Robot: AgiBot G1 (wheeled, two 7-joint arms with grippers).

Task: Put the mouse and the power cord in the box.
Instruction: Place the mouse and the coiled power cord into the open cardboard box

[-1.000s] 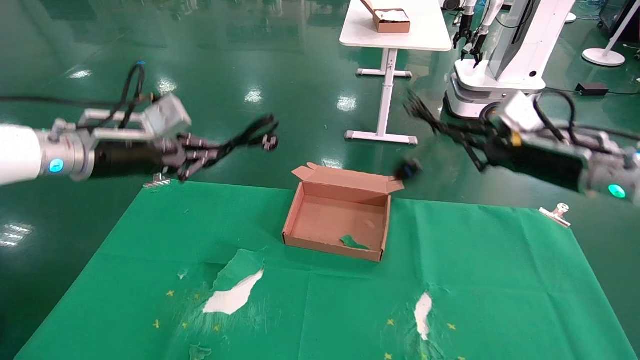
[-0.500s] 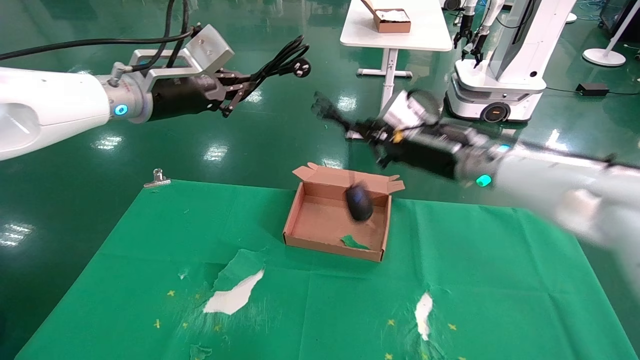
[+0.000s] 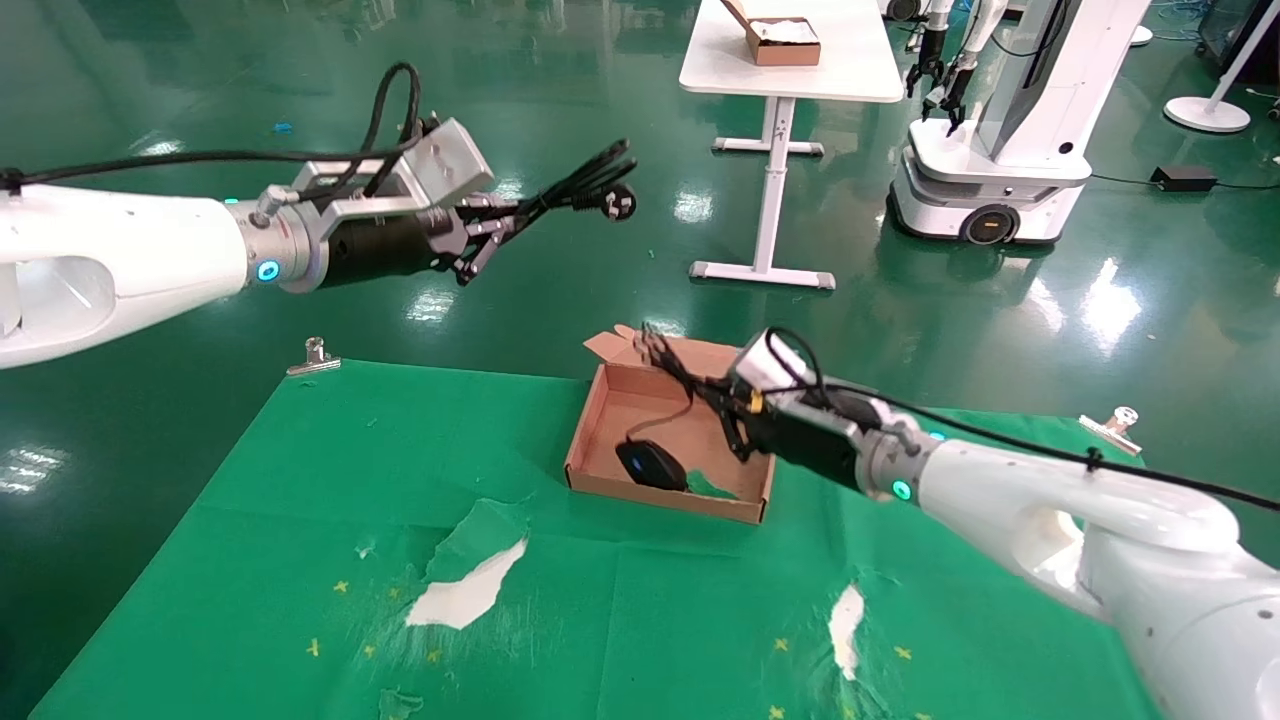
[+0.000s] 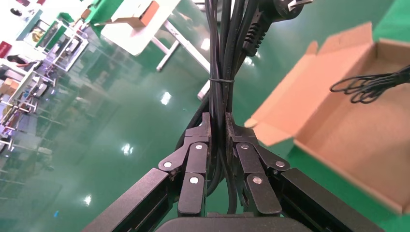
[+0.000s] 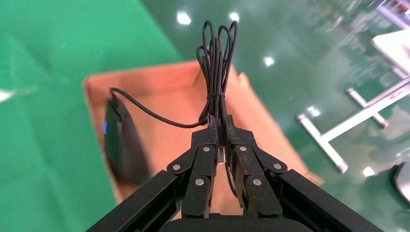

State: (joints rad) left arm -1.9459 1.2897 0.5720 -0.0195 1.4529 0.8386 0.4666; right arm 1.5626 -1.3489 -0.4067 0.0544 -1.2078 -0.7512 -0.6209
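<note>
**Mouse in box, both cables pinched**

Hidden: part of the box [image 3: 600, 420] floor, behind the right gripper [image 3: 712, 392]. One mouse [image 3: 651, 464] lies inside, at the near wall. Its bundled wire [image 5: 217, 53] is pinched between the right fingers [image 5: 241, 162], above the box. One power cord [image 3: 575, 188] is clamped by the left gripper [image 3: 487, 233] fingers [image 4: 196, 159], high over the floor, beyond the bench [image 3: 300, 480].
</note>
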